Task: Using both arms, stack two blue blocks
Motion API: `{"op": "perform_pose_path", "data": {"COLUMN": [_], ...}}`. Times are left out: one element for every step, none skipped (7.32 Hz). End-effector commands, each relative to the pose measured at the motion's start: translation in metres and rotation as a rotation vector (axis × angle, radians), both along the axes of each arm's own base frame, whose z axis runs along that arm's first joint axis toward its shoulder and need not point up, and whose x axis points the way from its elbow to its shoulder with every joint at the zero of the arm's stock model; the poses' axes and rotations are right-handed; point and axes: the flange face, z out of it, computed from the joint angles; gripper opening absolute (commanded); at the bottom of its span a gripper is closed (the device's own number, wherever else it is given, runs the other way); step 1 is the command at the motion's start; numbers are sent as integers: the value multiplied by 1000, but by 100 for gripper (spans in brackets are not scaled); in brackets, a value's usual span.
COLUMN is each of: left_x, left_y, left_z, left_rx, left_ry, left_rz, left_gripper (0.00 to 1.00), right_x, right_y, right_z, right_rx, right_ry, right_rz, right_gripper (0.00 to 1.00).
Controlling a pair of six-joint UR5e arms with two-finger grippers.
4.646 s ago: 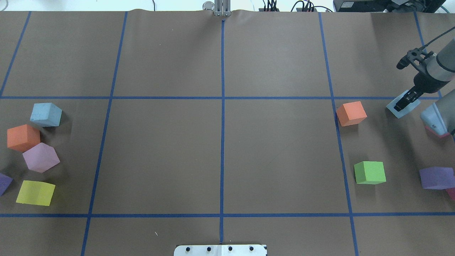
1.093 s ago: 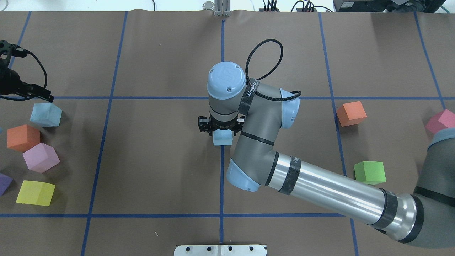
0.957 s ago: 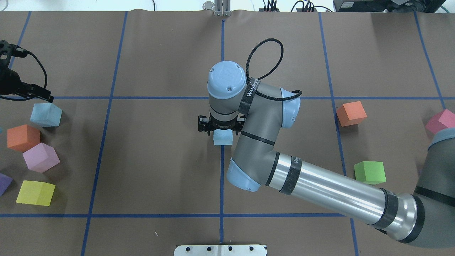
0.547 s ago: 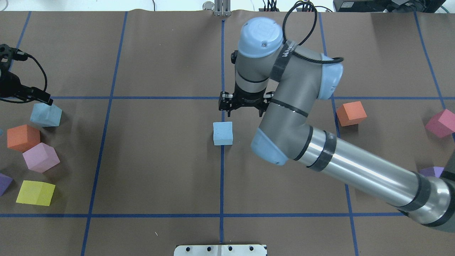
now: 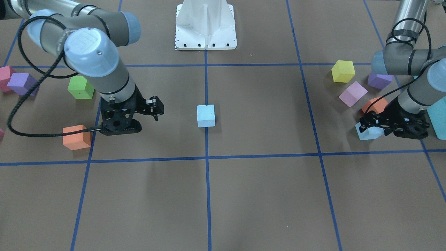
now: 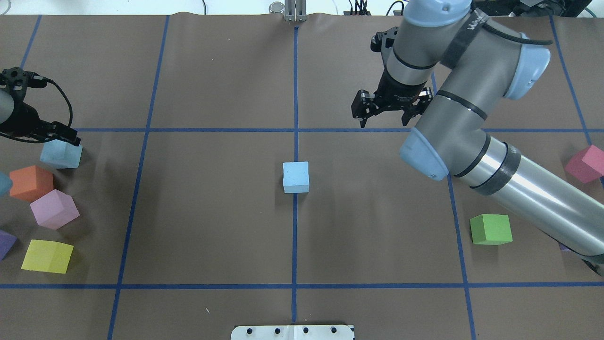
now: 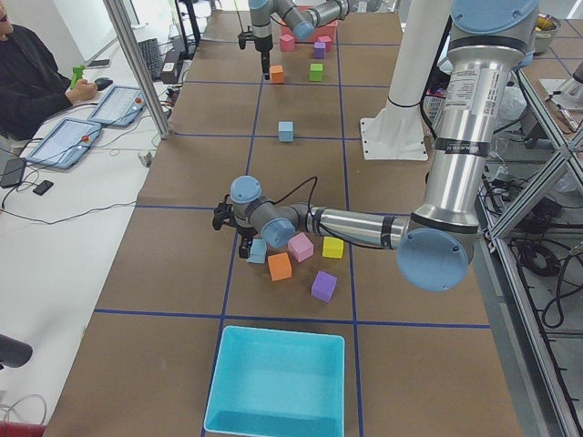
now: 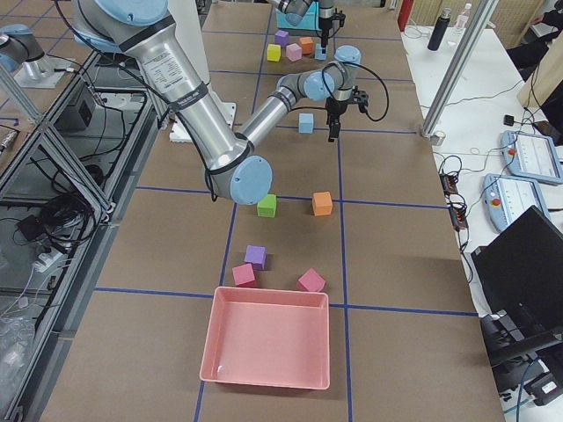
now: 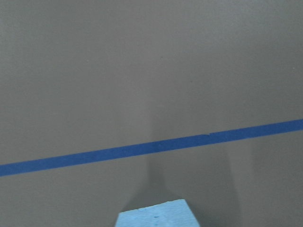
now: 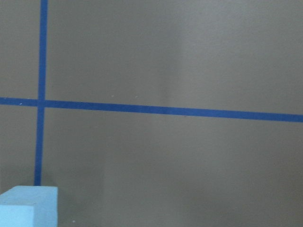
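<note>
One blue block (image 6: 296,177) stands alone on the centre tape line and shows in the front view (image 5: 205,116). The other blue block (image 6: 61,154) sits at the left among coloured cubes, also seen in the front view (image 5: 369,134). My left gripper (image 6: 61,137) is open and low over that block's far edge; the left wrist view shows only the block's top (image 9: 156,216). I cannot tell if it touches. My right gripper (image 6: 386,123) is open and empty, raised behind and to the right of the centre block, whose corner shows in the right wrist view (image 10: 28,207).
An orange cube (image 6: 30,182), a lilac cube (image 6: 54,209), a yellow cube (image 6: 47,256) and a purple cube (image 6: 5,243) crowd the left block. A green cube (image 6: 490,229), pink cube (image 6: 585,164) and orange cube (image 5: 76,137) lie on the right. A turquoise bin (image 7: 273,382) and a pink bin (image 8: 268,343) stand at the table's ends.
My right gripper let go of the blue block at the centre, rose and pulled away to the back right. My left gripper came down closer to the left blue block.
</note>
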Motion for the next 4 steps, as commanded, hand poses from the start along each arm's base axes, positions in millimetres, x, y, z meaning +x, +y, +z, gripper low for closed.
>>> {"op": "perform_pose_path", "data": {"left_x": [-8,-9,-8,-8], "left_y": [18,19,19,19], "left_z": [26,30,29,28], "left_rx": [-30,-29,-28,-27], "left_ry": [-10,-12,-10,-9], "left_rz": [-7,-7,-5,-5], "left_gripper": [97,97,85,79], "right_x": [26,46,62,72], "right_y": [-15,-25,-32,-35], "right_z": [7,20,31,38], "right_rx": [23,46,65,72], "right_ry": [5,16,25,30], "right_rz": [13,4,-5,-8], "right_gripper": [100,100,100,100]}}
